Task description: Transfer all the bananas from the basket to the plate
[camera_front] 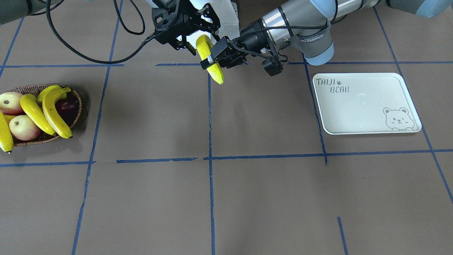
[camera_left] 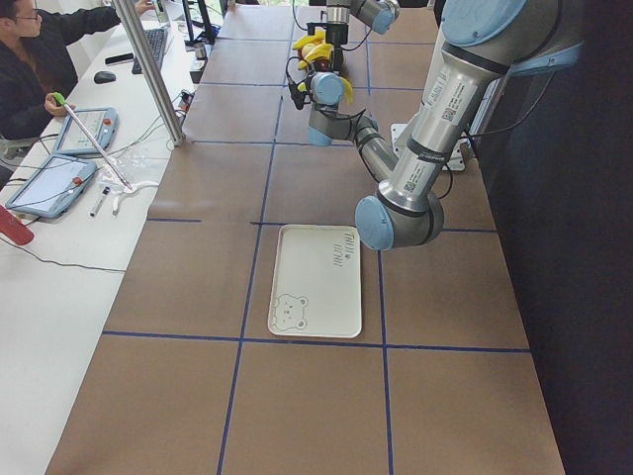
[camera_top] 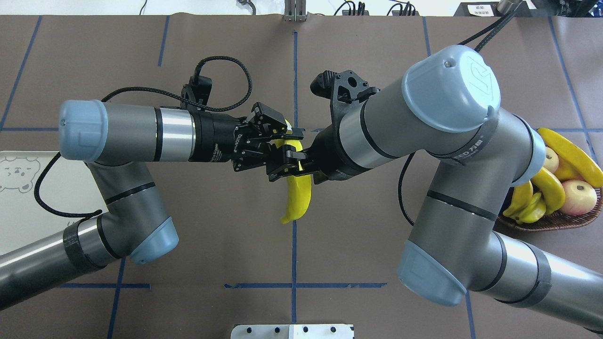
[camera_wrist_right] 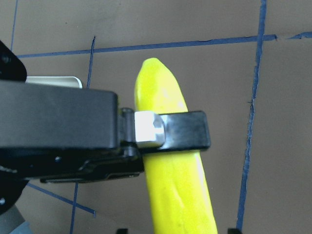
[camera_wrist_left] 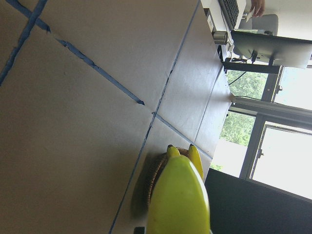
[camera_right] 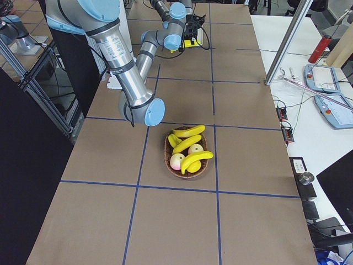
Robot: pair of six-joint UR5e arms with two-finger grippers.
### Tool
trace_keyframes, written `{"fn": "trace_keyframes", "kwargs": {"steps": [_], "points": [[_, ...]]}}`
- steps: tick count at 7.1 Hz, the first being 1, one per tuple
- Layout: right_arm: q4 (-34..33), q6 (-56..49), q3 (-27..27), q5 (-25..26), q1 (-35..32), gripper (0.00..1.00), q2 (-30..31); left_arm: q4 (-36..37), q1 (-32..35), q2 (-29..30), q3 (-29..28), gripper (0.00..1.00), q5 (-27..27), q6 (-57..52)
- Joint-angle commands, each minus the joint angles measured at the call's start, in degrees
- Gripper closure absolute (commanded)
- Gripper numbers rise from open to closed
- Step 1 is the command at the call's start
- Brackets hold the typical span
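Note:
One banana (camera_front: 214,69) hangs in the air over the table's middle, between both arms. My left gripper (camera_front: 216,58) is shut on the banana's (camera_top: 297,197) middle; its finger lies across the banana (camera_wrist_right: 170,195) in the right wrist view. My right gripper (camera_front: 198,39) stands at the banana's upper end, fingers spread open with gaps on both sides. Three more bananas (camera_front: 53,113) lie in the wicker basket (camera_front: 46,141), one of them hanging over its rim. The off-white plate (camera_front: 364,106) is bare.
Pink-cream apples (camera_front: 23,127) and a dark red fruit (camera_front: 67,106) share the basket (camera_top: 556,221). Blue tape lines grid the brown table. An operator (camera_left: 30,59) sits at a side desk with tablets. The plate (camera_top: 28,207) lies under the left arm's elbow.

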State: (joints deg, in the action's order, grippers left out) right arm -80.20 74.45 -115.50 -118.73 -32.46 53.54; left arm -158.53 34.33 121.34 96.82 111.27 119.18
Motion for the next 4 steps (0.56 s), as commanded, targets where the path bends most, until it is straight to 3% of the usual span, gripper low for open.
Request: {"fn": "trace_keyframes", "kwargs": {"steps": [1,4], "points": [[-0.13,0.43,-0.94,-0.01,-0.06,0.00,0.16,0.41,-0.05,-0.14,-0.14,1.00,0.00,-0.44],[-0.31,0.43,-4.80,-0.27,-2.16,0.00,3.75,6.62,2.14,-1.88,-1.64,1.00,0.35,-7.78]]}}
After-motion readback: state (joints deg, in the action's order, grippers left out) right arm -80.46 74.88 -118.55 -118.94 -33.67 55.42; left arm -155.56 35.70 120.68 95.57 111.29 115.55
